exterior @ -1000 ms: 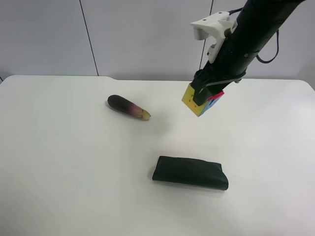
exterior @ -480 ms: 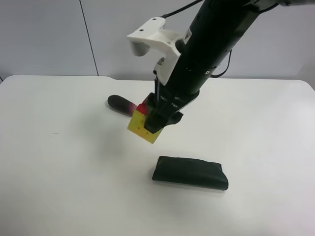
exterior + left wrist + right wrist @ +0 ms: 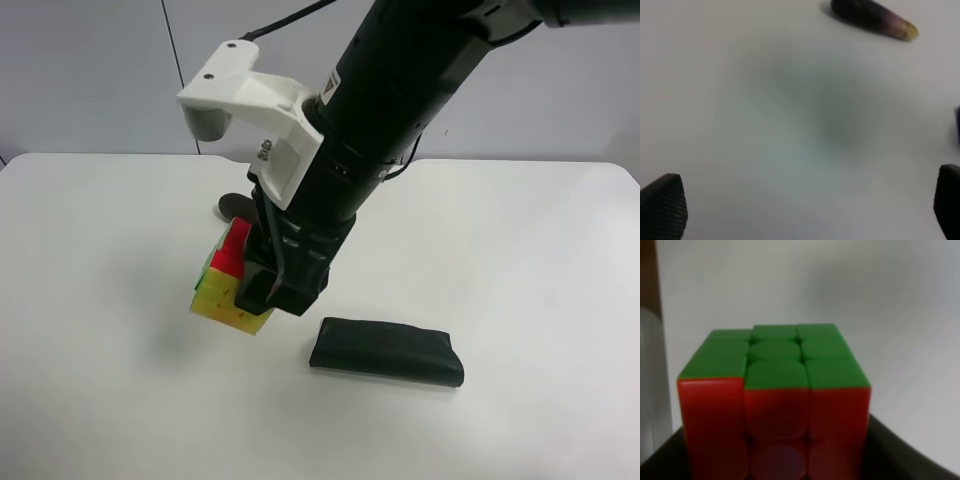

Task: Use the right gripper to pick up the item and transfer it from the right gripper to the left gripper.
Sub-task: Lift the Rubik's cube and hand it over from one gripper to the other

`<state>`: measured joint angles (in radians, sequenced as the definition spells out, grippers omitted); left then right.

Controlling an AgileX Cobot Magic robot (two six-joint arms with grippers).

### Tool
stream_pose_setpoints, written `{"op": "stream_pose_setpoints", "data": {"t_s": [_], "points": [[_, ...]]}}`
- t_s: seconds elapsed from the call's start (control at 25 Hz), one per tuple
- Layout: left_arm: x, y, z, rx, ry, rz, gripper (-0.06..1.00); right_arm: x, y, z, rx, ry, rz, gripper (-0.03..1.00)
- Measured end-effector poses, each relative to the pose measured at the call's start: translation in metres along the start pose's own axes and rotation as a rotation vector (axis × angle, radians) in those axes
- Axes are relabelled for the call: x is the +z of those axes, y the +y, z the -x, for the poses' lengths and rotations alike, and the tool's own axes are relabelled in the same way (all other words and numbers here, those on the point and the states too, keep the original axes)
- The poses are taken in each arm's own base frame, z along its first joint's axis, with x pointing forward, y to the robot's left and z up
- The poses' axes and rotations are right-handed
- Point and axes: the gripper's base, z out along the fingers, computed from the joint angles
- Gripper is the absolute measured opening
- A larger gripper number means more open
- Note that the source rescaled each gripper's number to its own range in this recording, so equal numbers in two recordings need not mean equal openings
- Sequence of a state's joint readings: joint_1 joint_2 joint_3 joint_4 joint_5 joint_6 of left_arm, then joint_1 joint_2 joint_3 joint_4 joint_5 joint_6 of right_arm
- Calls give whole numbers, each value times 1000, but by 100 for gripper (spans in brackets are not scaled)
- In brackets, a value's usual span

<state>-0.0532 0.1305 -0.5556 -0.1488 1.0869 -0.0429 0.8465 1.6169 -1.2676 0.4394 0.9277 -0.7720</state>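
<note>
The right gripper (image 3: 262, 290), on the thick black arm with a white bracket (image 3: 235, 90), is shut on the puzzle cube (image 3: 230, 282) and holds it in the air above the white table, left of the black pouch. In the right wrist view the cube (image 3: 775, 400) fills the frame with a green face above a red one, and black fingers (image 3: 900, 455) show beside it. The left gripper (image 3: 805, 202) is open and empty, with its two black fingertips far apart above bare table. It is out of the exterior high view.
A dark purple eggplant (image 3: 229, 207) lies behind the arm, mostly hidden; it also shows in the left wrist view (image 3: 872, 17). A flat black pouch (image 3: 387, 351) lies on the white table (image 3: 540, 260) in front of the arm. A grey wall stands behind.
The arm with the cube has swung from the upper right to the exterior view's left and nearer the camera, now covering most of the eggplant. The cube stays gripped.
</note>
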Motion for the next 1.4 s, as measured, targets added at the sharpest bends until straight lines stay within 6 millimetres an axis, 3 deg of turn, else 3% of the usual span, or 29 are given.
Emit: {"op": "stream_pose_setpoints", "data": {"t_s": [0.24,0.56,0.96,1.4], "points": [[27,-13,28,-107,274,-109,100,3,9,6,-56,-20,2,0],[64,-30,62,-233,463,-282,100,3,10,10,-65,-59,12,0],[114,-41,75,-354,602,-456,100,2,13,17,-74,-139,47,0],[145,-43,80,-436,635,-518,100,2,15,19,-69,-166,68,0]]}}
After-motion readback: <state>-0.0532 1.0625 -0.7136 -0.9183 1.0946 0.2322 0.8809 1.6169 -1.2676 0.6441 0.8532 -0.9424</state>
